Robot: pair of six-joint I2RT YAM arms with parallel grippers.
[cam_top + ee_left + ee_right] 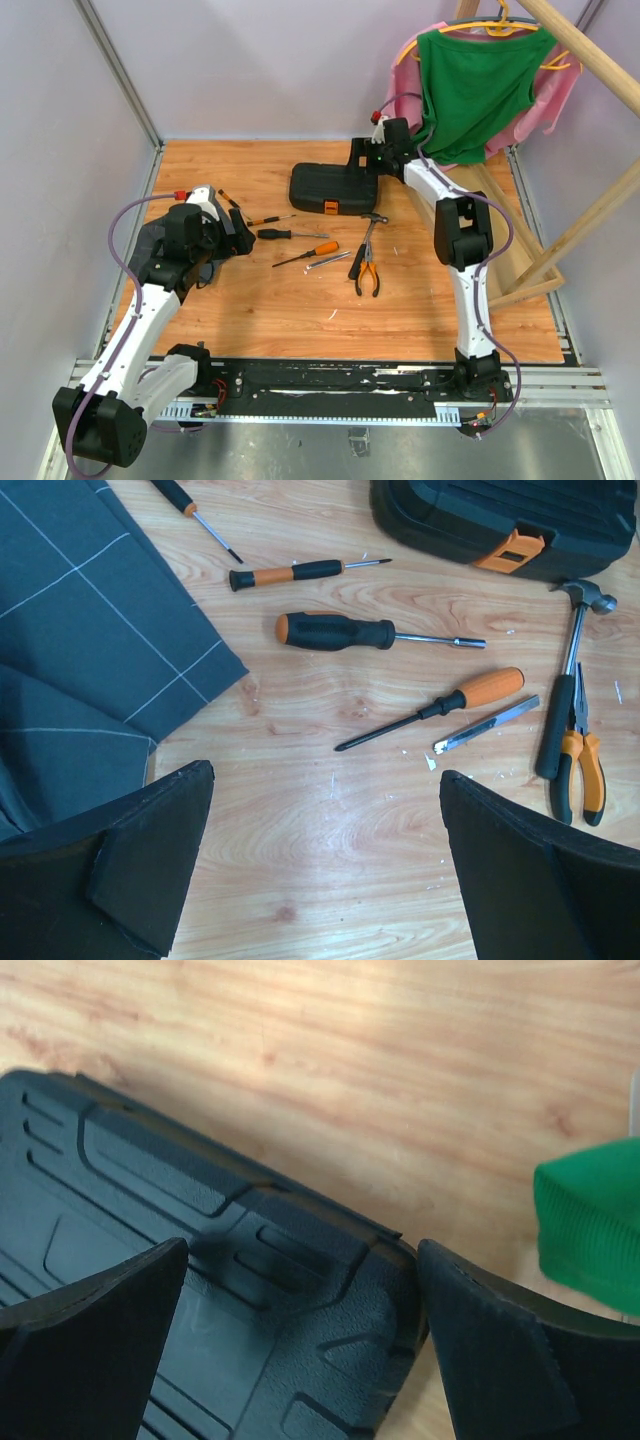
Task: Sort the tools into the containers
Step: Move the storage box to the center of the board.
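We see the black tool case (333,187) lying at the upper middle of the worktop (250,310), its orange latch (511,550) facing the loose tools. In the overhead view, the right gripper (298,1250) hovers over the upper right corner of the case. Its fingers are spread wide, with only the moulded black surface showing between them, and a green garment (590,1220) shows at the right edge. The left gripper (325,778) is also spread and holds nothing, at the left of the frame beside a dark grey cloth (90,630). Below the case lie several screwdrivers (335,631), a thin metal blade (487,725), the hammer (556,725) and the pliers (578,742), these last two close side by side.
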